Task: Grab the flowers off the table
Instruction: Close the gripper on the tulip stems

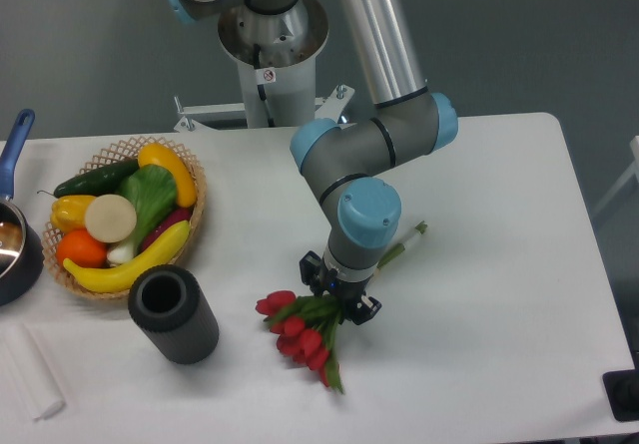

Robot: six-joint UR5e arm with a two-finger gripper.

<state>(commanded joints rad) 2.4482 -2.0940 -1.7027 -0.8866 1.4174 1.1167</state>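
Flowers (300, 332): red tulip heads, green leaves, thin stems running far-right under my arm.
Place: lay on table (499, 264), near middle.
My gripper (339, 298): pinched the flowers.
Writing: none legible.

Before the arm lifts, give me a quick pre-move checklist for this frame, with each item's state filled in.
1. Gripper over the bunch of red tulips with green stems, at the leaves just behind the blooms: ok.
2. Jaws shut on the stems: cannot tell; the wrist hides the contact.
3. Flowers resting on the white rectangular table: ok, not yet lifted.
4. Stem ends free, poking out beyond the wrist: ok.
5. Black cylinder stands apart from the blooms: ok.
6. Wicker basket of fruit and vegetables well away from the gripper: ok.
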